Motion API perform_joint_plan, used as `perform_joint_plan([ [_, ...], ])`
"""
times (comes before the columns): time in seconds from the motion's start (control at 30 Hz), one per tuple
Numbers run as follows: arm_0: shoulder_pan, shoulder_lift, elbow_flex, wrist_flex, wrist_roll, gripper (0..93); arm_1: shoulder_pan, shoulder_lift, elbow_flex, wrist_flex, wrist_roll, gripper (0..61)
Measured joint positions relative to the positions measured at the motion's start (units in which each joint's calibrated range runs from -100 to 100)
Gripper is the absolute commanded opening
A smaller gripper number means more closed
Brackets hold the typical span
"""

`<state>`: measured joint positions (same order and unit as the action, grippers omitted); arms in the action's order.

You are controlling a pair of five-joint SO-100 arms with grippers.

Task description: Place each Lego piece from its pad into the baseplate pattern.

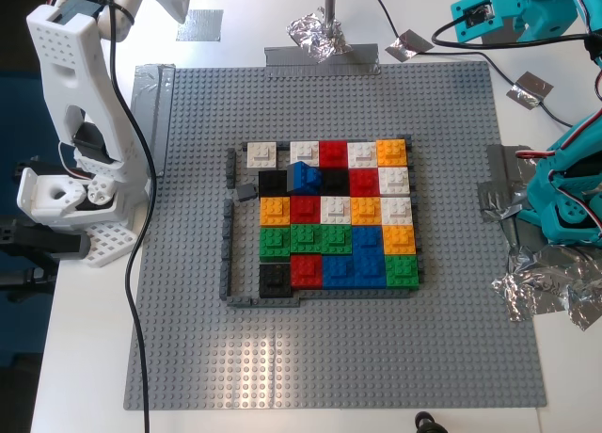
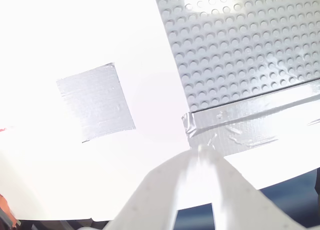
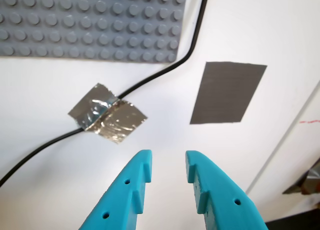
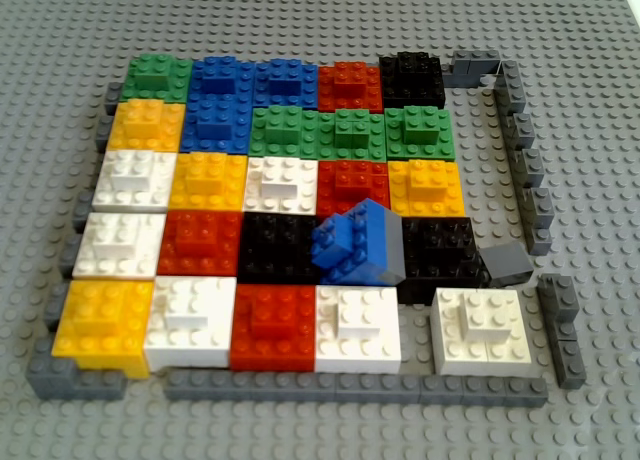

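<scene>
No loose Lego piece for you to grab: first pad, ahead of my second gripper, is bare; jaws apart, empty. Second pad is bare too. My first gripper is washed out, state unreadable. Green bricks sit in the baseplate pattern.

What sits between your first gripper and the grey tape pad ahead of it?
Nothing: in the first wrist view, only bare white table separates my first gripper from the pad. The foil-taped cable lies off to one side of my second gripper.
</scene>
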<state>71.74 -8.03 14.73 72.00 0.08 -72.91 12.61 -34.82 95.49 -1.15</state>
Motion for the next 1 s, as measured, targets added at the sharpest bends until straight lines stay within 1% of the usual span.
perform_joint_plan([
  [0.07,0.0,0.0,0.0,0.0,0.0,8.1,0.0,0.5,-1.5,0.6,0.5,0.2],
  [0.3,0.0,0.0,0.0,0.0,0.0,8.1,0.0,0.5,-2.1,2.3,0.2,0.3],
  [0.47,0.0,0.0,0.0,0.0,0.0,8.1,0.0,0.5,-2.1,2.3,-0.3,3.1],
  [0.6,0.0,0.0,0.0,0.0,0.0,8.1,0.0,-0.3,1.9,2.3,-1.1,4.2],
  [0.63,0.0,0.0,0.0,0.0,0.0,8.1,0.0,-2.8,5.7,2.3,-1.6,4.1],
  [0.73,0.0,0.0,0.0,0.0,0.0,8.1,0.0,-5.3,8.1,2.3,-1.9,4.1],
  [0.9,0.0,0.0,0.0,0.0,0.0,8.1,-0.5,-8.6,11.2,2.3,-2.6,6.2],
  [1.0,-0.1,0.0,0.0,1.2,0.0,8.1,-1.5,-11.1,15.3,2.3,-3.2,6.1],
])
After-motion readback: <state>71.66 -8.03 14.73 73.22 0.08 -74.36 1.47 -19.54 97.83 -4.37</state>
